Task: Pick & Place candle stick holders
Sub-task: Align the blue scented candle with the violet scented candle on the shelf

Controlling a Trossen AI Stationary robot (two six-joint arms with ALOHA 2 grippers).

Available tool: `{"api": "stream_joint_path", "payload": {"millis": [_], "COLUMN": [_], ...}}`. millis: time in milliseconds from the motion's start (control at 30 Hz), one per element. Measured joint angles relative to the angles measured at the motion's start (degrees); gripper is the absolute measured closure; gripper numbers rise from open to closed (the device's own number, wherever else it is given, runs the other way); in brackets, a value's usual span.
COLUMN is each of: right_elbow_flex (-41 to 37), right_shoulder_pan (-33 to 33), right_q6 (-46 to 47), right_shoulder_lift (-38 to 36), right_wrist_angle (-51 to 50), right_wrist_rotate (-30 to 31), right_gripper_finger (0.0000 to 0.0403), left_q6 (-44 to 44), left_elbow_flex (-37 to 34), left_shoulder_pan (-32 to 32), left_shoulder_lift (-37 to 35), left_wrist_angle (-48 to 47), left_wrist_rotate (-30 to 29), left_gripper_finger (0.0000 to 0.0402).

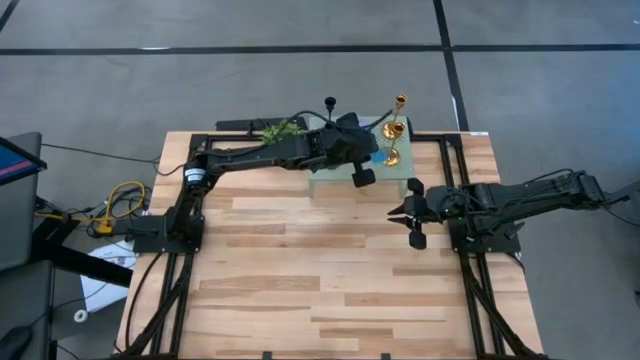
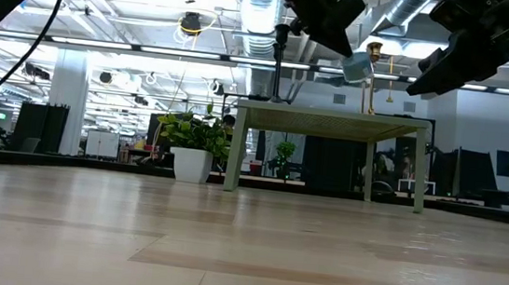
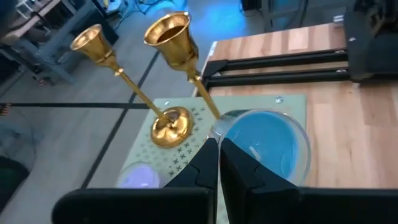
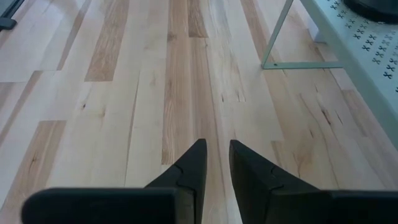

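Observation:
A small pale green table (image 1: pixel 385 182) stands at the far middle of the wooden table. Two gold candle stick holders (image 1: pixel 393 130) stand on it, and their cups and stems show in the left wrist view (image 3: pixel 168 37). A black holder (image 1: pixel 330 103) stands at its far left. A low purple holder (image 3: pixel 140 177) sits on its top. My left gripper (image 3: pixel 219 146) is shut on the round blue holder (image 3: pixel 267 143), held above the green table (image 2: pixel 331 122) beside the gold ones. My right gripper (image 1: pixel 405 215) waits open over the bare wood to the right, with nothing between its fingers (image 4: pixel 239 158). My left gripper pinches the blue holder's glass rim (image 3: pixel 214 132) on the side toward the arm, one finger inside the cup and one outside. The fingers come slanting down from the table's left. The holder (image 2: pixel 357 66) hangs tilted, clear of the green table's top.
A small green leafy plant (image 1: pixel 280 130) sits under my left arm at the green table's left end. The green table's thin legs (image 2: pixel 234 150) stand on the wood. The near half of the wooden table (image 1: pixel 320 290) is bare planks.

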Motion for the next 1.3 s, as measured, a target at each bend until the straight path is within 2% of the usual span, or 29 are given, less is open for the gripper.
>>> {"api": "stream_joint_path", "payload": {"millis": [133,433,500,633,900,1100,1300], "right_elbow_flex": [0.00,-0.01,0.01,0.00,0.01,0.01,-0.01], "right_shoulder_pan": [0.00,0.02,0.00,0.00,0.01,0.02,0.00], "right_q6": [-0.02,-0.03,-0.04,-0.04,-0.04,-0.05,-0.07], "right_shoulder_lift": [0.00,0.00,0.00,0.00,0.00,0.00,0.00], "right_wrist_angle": [0.02,-0.04,-0.06,-0.40,-0.87,-1.08,-1.32], "right_wrist_rotate": [0.00,0.00,0.00,-0.01,-0.01,-0.02,-0.02], "right_gripper_finger": [0.0342,0.0342,0.0342,0.0342,0.0342,0.0342,0.0342], "left_q6": [-0.08,1.22,1.14,1.14,-4.56,-13.97,-19.54], "left_elbow_flex": [0.00,0.07,0.12,0.20,0.13,-0.33,-4.61], "left_shoulder_pan": [-0.29,-2.44,-3.34,-6.03,-10.09,-9.26,-6.33], "left_shoulder_lift": [0.00,-1.07,-1.42,-1.46,-1.44,-1.38,-1.38], "left_wrist_angle": [1.24,4.08,3.76,1.22,-2.13,-8.26,-7.90], "left_wrist_rotate": [3.50,2.85,-0.56,-12.15,-23.03,-24.04,-23.64], "left_gripper_finger": [0.0396,0.0396,0.0396,0.0396,0.0396,0.0397,0.0398]}}
